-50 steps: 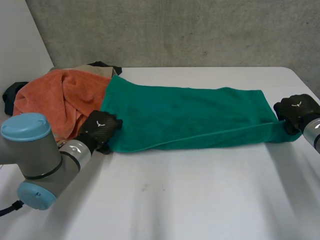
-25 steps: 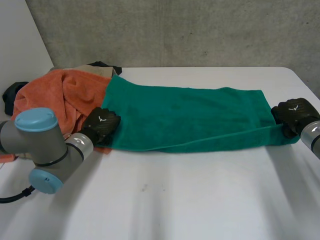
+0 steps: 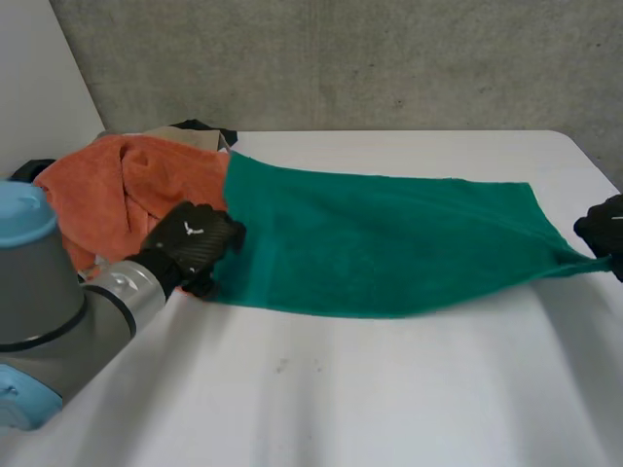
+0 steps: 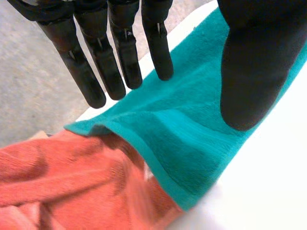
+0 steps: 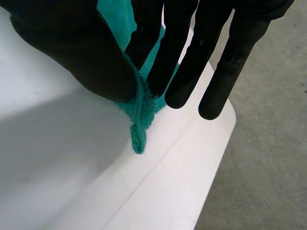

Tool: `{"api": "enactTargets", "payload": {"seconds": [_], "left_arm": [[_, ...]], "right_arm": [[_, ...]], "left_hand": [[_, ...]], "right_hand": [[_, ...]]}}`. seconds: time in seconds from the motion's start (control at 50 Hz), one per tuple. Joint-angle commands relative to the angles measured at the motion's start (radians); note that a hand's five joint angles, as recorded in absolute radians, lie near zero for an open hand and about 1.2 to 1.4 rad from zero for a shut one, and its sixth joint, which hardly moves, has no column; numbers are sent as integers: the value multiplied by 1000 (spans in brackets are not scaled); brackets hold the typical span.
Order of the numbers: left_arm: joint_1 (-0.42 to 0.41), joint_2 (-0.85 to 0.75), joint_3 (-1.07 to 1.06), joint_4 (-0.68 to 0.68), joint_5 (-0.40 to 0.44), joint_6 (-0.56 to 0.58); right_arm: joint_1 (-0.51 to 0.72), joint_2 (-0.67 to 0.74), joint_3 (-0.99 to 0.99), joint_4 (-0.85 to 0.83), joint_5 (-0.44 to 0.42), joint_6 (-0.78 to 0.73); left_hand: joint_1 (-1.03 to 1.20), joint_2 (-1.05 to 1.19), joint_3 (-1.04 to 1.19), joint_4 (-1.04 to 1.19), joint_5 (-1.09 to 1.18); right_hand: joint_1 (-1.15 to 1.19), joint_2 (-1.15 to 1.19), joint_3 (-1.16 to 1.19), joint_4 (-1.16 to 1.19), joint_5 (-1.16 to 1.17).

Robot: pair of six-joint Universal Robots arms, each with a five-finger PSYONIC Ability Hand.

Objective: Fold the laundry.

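The green towel (image 3: 389, 243) lies stretched across the white worktop (image 3: 389, 389) in the head view, its left end overlapping an orange towel (image 3: 127, 190) heaped at the worktop's left, with a dark garment (image 3: 200, 126) behind that heap. The left hand (image 3: 195, 243) sits at the near left corner of the green towel. The right hand (image 3: 605, 229) is at the far right, where the towel's near right corner is drawn into a point. In the left wrist view, the left hand (image 4: 254, 62) has its fingers (image 4: 120, 62) straight and apart from the thumb. The green towel (image 4: 192, 134) lies below them, with its end on the orange towel (image 4: 72, 187), beside bare worktop (image 4: 268, 191). In the right wrist view, the right hand (image 5: 96, 57) pinches the green towel's (image 5: 141, 112) bunched corner between its thumb and straight fingers (image 5: 182, 72), above the worktop (image 5: 72, 182).
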Motion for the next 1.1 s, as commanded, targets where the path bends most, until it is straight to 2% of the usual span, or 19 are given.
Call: {"api": "enactTargets", "payload": {"seconds": [0.02, 0.14, 0.2, 0.32, 0.38, 0.46, 0.68, 0.78, 0.9, 1.1], "left_arm": [[-32, -201, 65, 63, 9, -5], [-43, -281, 136, 68, 2, -24], [-45, -315, 182, 68, 0, -83], [-55, -362, 272, 56, -1, -221], [-60, -379, 300, 36, -1, -243], [-71, -387, 331, -6, -3, -242], [-82, -410, 387, -58, -4, -243], [-117, -430, 403, -102, -4, -245], [-147, -435, 392, -110, -6, -240], [-146, -476, 411, -90, -21, -214]], "right_arm": [[44, 67, -49, -89, -3, 158], [52, 148, -153, -123, 5, 307], [52, 180, -190, -129, 12, 319], [55, 323, -319, -126, 107, 318], [52, 372, -374, -134, 138, 322], [52, 427, -426, -151, 149, 324], [50, 459, -449, -197, 150, 324], [52, 475, -457, -204, 158, 319], [54, 484, -463, -201, 161, 324], [54, 478, -448, -200, 153, 319]], "left_hand": [[39, 14, 8, 15, 18], [42, 17, 11, 18, 21], [39, 14, 8, 15, 18], [13, -12, -18, -11, -9], [4, -21, -27, -20, -17], [1, -24, -30, -23, -20], [-13, -39, -44, -38, -35], [-13, -39, -44, -38, -35], [-13, -39, -44, -38, -35], [-8, -33, -39, -32, -29]], "right_hand": [[253, 217, 202, 198, 202], [253, 217, 202, 198, 202], [253, 217, 202, 198, 202], [253, 217, 202, 198, 202], [253, 217, 202, 198, 202], [253, 217, 202, 198, 202], [253, 217, 202, 198, 202], [253, 217, 202, 198, 202], [253, 217, 202, 198, 202], [253, 217, 202, 198, 202]]}}
